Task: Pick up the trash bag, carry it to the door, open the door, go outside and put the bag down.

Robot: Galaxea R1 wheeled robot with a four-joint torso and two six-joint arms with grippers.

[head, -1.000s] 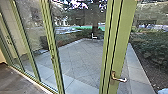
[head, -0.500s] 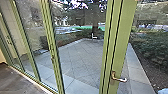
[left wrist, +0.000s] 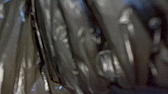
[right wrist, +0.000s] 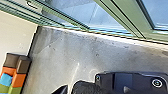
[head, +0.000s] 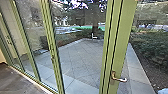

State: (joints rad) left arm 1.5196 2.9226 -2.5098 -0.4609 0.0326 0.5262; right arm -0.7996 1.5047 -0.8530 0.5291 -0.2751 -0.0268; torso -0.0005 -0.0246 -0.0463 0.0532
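- trash bag (left wrist: 85,52): dark, creased plastic, close up at left wrist camera; whether gripped, cannot tell.
- left gripper, right gripper: opening cannot be told for either; right's hold, if any, also unclear.
- green-framed door (head: 122,42) ahead, lever handle (head: 120,79) on it; paved yard (head: 77,55) beyond the glass.
- right wrist view: grey floor (right wrist: 65,50), coloured blocks (right wrist: 18,77) beside pale wall (right wrist: 16,35).

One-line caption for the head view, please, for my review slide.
A metal lever handle on the green door frame, with the paved yard and dark shrubs outside.
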